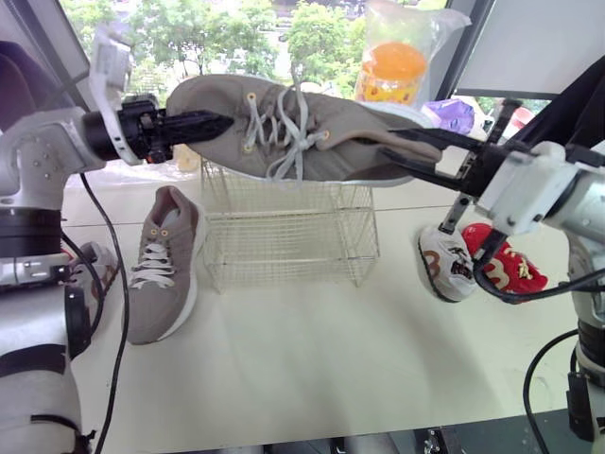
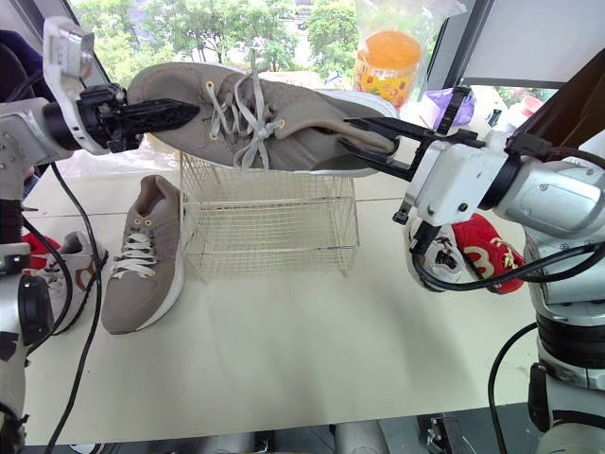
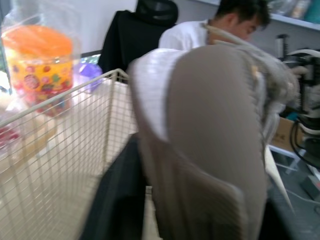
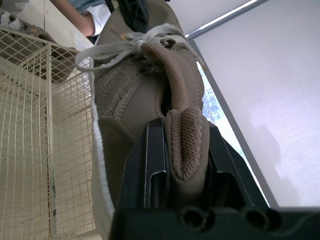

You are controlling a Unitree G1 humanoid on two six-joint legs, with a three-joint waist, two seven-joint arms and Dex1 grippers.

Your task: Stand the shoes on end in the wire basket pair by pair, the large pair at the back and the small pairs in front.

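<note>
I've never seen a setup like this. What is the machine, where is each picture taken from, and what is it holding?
It is a humanoid robot with two arms. The two wide pictures come from its head; the close-ups from cameras on its wrists. Its left pincer grips the toe and its right pincer the heel of a large grey-brown lace-up sneaker, held above a white wire basket. On the pale table are the matching grey-brown sneaker beside the basket, plus two small white shoes and two small red shoes.
</note>
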